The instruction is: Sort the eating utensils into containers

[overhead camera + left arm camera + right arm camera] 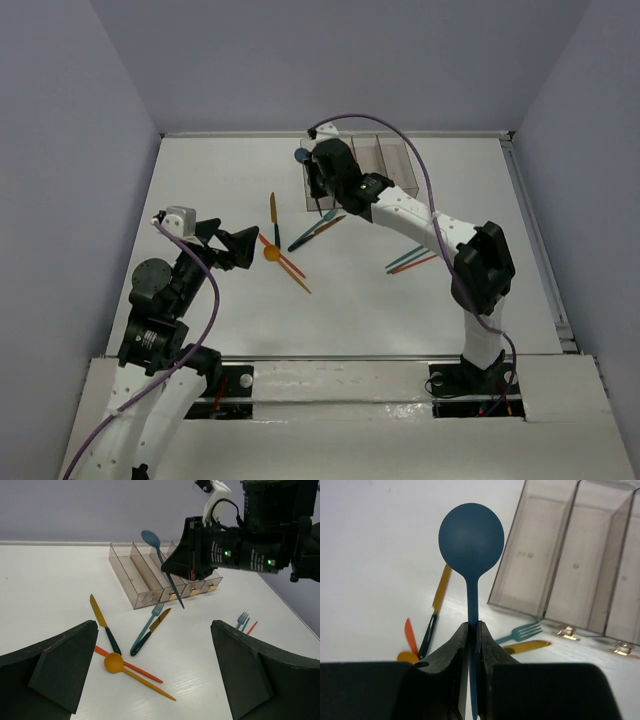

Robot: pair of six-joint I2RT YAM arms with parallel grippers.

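**Top external:** my right claw is clamped on the blue spoon, with the containers just to its right. My left claw hangs spread and empty, and I count eight loose utensils. **Left wrist:** beyond the open fingers lie four containers, two knives, teal forks and one orange spoon. **Right wrist:** the handle is pinched low with the bowl beyond the tips, so I would swing right, align the spoon with one container and lower it before releasing.
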